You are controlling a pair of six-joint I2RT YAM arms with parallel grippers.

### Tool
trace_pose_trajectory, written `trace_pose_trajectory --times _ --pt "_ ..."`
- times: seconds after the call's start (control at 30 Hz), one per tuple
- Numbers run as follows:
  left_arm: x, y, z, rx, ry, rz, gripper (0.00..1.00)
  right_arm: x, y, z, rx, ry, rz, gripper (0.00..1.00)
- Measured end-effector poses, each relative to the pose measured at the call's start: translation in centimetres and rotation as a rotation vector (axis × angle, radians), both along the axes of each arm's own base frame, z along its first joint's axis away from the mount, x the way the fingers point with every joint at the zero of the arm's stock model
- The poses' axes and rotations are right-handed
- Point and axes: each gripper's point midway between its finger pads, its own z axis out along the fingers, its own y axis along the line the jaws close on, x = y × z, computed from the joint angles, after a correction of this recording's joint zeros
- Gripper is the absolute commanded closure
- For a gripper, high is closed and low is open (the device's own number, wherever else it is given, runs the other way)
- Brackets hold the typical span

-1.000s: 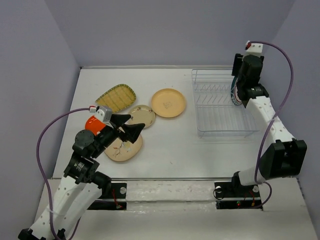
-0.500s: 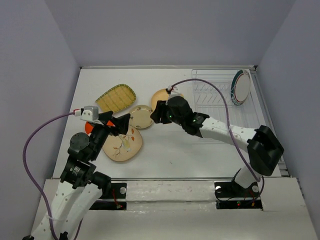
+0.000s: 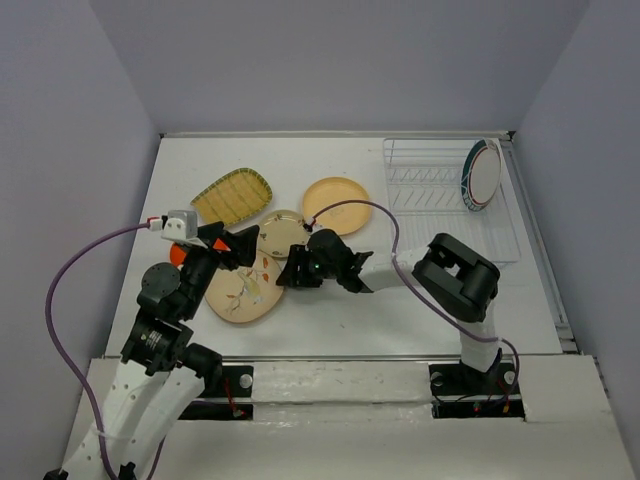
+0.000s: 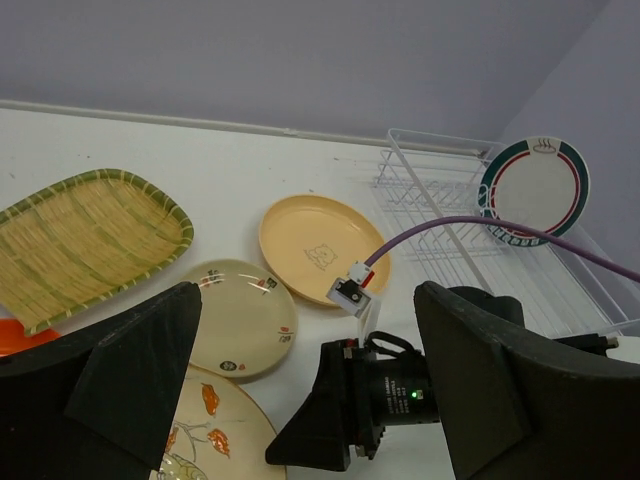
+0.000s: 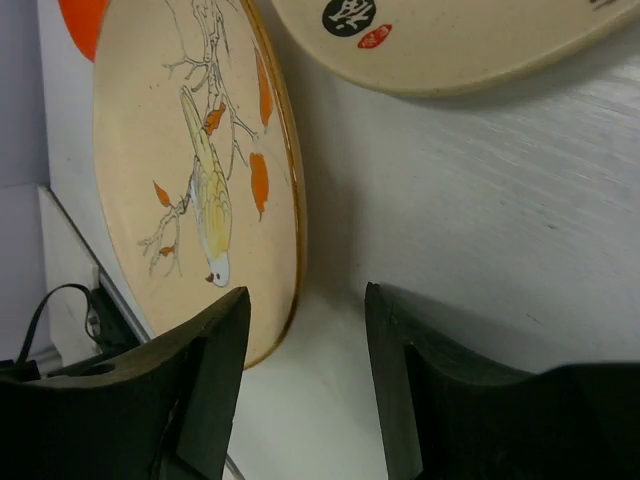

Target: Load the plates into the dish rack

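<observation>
White-wire dish rack (image 3: 420,190) sits at far right. It holds one plate, the white plate with green-red rim (image 3: 482,175), standing on edge between the tines; upright storage leaves the other slots free.

Count: six plates, one racked, five flat on the table (image 3: 350,320) left of centre.
- woven-look yellow-green plate (image 3: 233,195), far left
- round orange-tan plate (image 3: 336,205), far centre
- small beige floral plate (image 3: 283,233), between those two and nearer
- cream oval plate (image 3: 240,295), nearest
- small orange-red plate (image 3: 178,251), mostly hidden under the left arm

One rack, two arms.

Right gripper (image 5: 305,295) is low at the oval plate's right rim. Its jaws are part open with the rim between them, not yet gripped. Judgement: it is set edge-on because a plate lying flat offers only its lip to pinch.

Left gripper (image 3: 238,240) hangs above the oval plate's far end, jaws spread wide and empty. It is probably idle, held high above the table.
</observation>
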Motion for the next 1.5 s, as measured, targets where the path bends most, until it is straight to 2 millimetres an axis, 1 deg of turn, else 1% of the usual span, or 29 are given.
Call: trace_pose_trajectory --times 0.03,0.13,0.2,0.23,0.3,0.33,0.37,0.4,0.47,0.53,0.6,0.7,0.77,0.83,0.87,0.97,1.0,1.07,1.1,1.13,1.17,1.2,1.23,1.27,1.3,1.33,1.4,1.47,1.5 --pt "0.0 0.0 -0.1 0.001 0.002 0.000 0.01 0.0 0.4 -0.1 0.017 0.008 0.005 0.49" --pt "0.0 -0.1 -0.1 0.002 0.005 -0.002 0.01 0.3 2.0 -0.3 0.077 0.034 0.014 0.52" --pt "0.0 -0.1 -0.1 0.002 0.005 -0.005 0.01 0.4 2.9 -0.4 0.113 0.049 0.024 0.57" --pt "0.0 -0.1 -0.1 0.003 0.005 -0.006 0.01 0.5 3.5 -0.5 0.133 0.058 0.027 0.64" --pt "0.0 -0.2 -0.1 0.002 0.005 -0.010 0.01 0.6 4.0 -0.6 0.155 0.073 0.029 0.74" --pt "0.0 -0.2 -0.1 0.003 0.005 -0.011 0.01 0.5 4.1 -0.8 0.160 0.082 0.027 0.82" --pt "0.0 -0.2 -0.1 0.003 0.005 -0.011 0.01 0.5 4.2 -1.0 0.166 0.091 0.026 0.86" --pt "0.0 -0.2 -0.1 0.003 0.005 -0.011 0.01 0.5 4.1 -1.2 0.165 0.097 0.023 0.93" --pt "-0.1 -0.2 -0.1 0.002 0.004 -0.011 0.01 0.3 4.0 -1.4 0.167 0.115 0.014 0.93" --pt "-0.1 -0.2 -0.1 0.002 0.004 -0.011 0.01 0.1 3.5 -1.6 0.171 0.131 -0.002 0.93" --pt "-0.1 -0.2 -0.1 0.001 0.002 -0.012 0.01 -0.6 2.3 -1.4 0.162 0.138 -0.012 0.93" --pt "-0.1 -0.2 0.0 0.001 0.002 -0.014 0.01 -1.6 0.3 0.0 0.140 0.114 -0.016 0.93" --pt "-0.2 -0.2 0.0 0.000 -0.001 -0.016 0.01 -2.2 -1.5 1.2 0.100 0.078 -0.021 0.93" --pt "-0.3 -0.2 0.1 -0.001 -0.005 -0.018 0.01 -2.2 -3.5 3.2 0.035 0.012 -0.037 0.93" --pt "-0.3 -0.2 0.1 -0.002 -0.006 -0.019 0.01 -2.0 -4.0 3.8 0.019 -0.015 -0.046 0.93" --pt "-0.4 -0.2 0.3 -0.004 -0.011 -0.021 0.01 -0.6 -7.4 8.3 -0.075 -0.174 -0.108 0.93" --pt "-0.4 -0.2 0.3 -0.005 -0.012 -0.023 0.01 0.2 -8.8 10.3 -0.103 -0.237 -0.139 0.93" --pt "-0.5 -0.4 0.3 -0.005 -0.013 -0.034 0.01 2.5 -11.7 15.2 -0.117 -0.341 -0.211 0.93" --pt "-0.6 -0.5 0.3 -0.004 -0.013 -0.040 0.01 4.6 -14.3 18.5 -0.134 -0.416 -0.286 0.93" --pt "-0.7 -0.6 0.3 -0.005 -0.014 -0.047 0.01 5.5 -15.5 19.8 -0.140 -0.442 -0.321 0.93" --pt "-0.7 -0.7 0.4 -0.006 -0.016 -0.052 0.01 7.6 -18.3 22.8 -0.157 -0.509 -0.412 0.93" --pt "-0.8 -0.8 0.4 -0.007 -0.018 -0.058 0.01 9.5 -21.3 25.2 -0.204 -0.571 -0.505 0.93" --pt "-0.9 -0.8 0.5 -0.008 -0.019 -0.063 0.01 11.8 -25.3 28.1 -0.302 -0.665 -0.620 0.93" --pt "-1.0 -0.9 0.5 -0.010 -0.021 -0.070 0.01 12.9 -27.3 29.6 -0.347 -0.704 -0.680 0.93" --pt "-1.1 -0.9 0.6 -0.011 -0.024 -0.073 0.01 14.5 -30.8 31.5 -0.444 -0.752 -0.777 0.93" --pt "-1.2 -1.0 0.7 -0.013 -0.029 -0.077 0.01 15.3 -33.3 32.8 -0.543 -0.791 -0.842 0.93" --pt "-1.4 -1.0 0.9 -0.018 -0.036 -0.085 0.01 16.9 -38.8 34.1 -0.737 -0.808 -0.951 0.93" --pt "-1.6 -1.2 1.1 -0.021 -0.041 -0.093 0.01 17.7 -42.2 33.9 -0.872 -0.788 -0.985 0.93" --pt "-1.7 -1.3 1.1 -0.022 -0.042 -0.099 0.01 18.0 -43.5 33.5 -0.930 -0.773 -0.985 0.93"
